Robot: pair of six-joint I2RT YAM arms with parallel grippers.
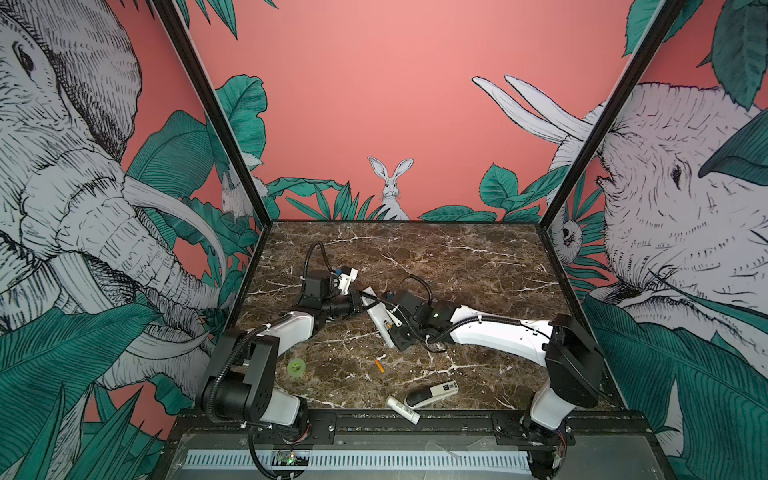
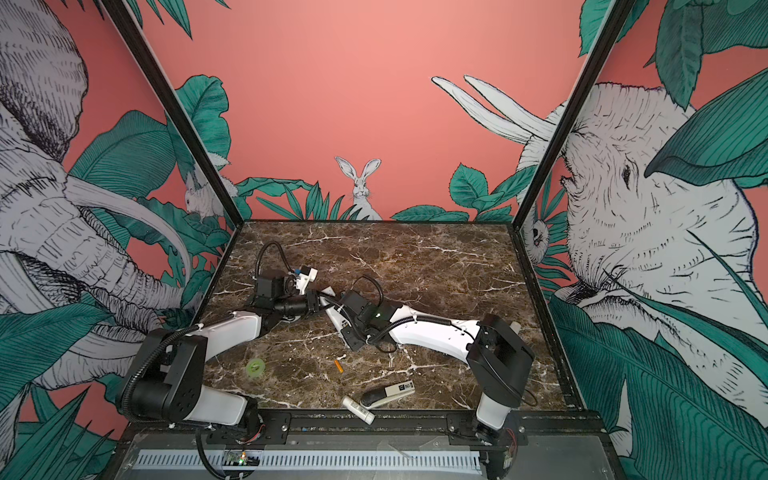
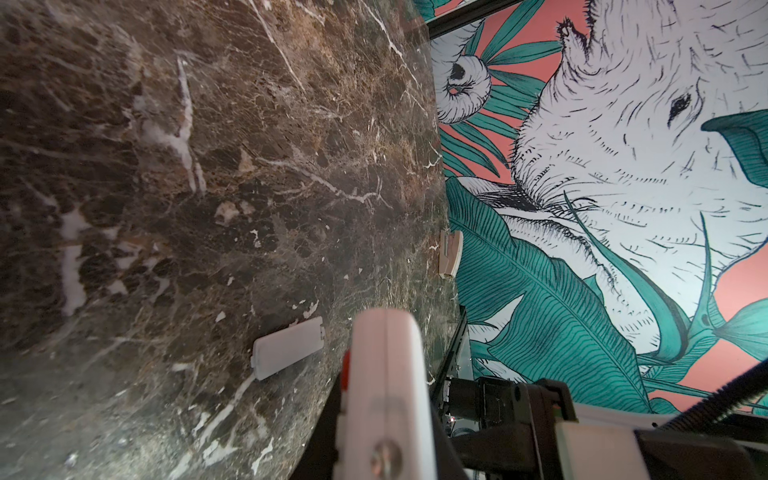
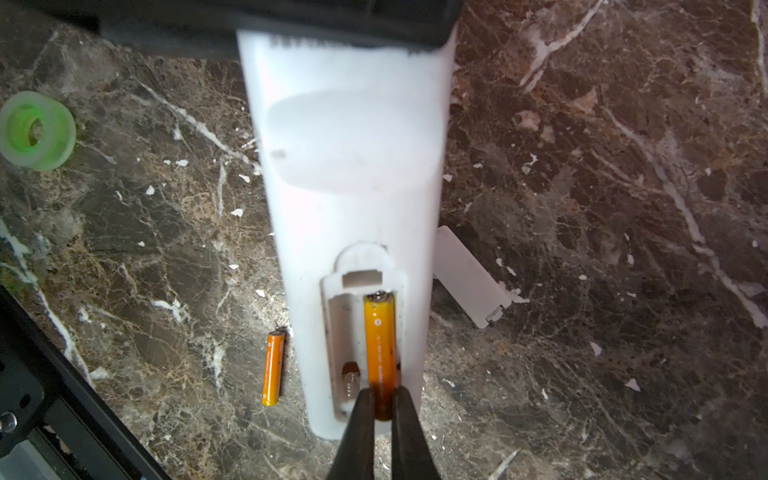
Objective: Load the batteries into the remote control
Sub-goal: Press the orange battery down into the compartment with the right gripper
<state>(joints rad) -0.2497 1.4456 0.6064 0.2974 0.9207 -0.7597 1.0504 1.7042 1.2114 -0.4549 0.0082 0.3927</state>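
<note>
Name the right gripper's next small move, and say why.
Probably press the battery down flat into its slot: the right gripper pinches its near end, while its far tip meets the contact in the open bay of the remote control.

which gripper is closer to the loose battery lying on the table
Right. The right gripper grips the other battery in the remote, just beside the loose battery; the left gripper holds the remote's far end, farther off.
</note>
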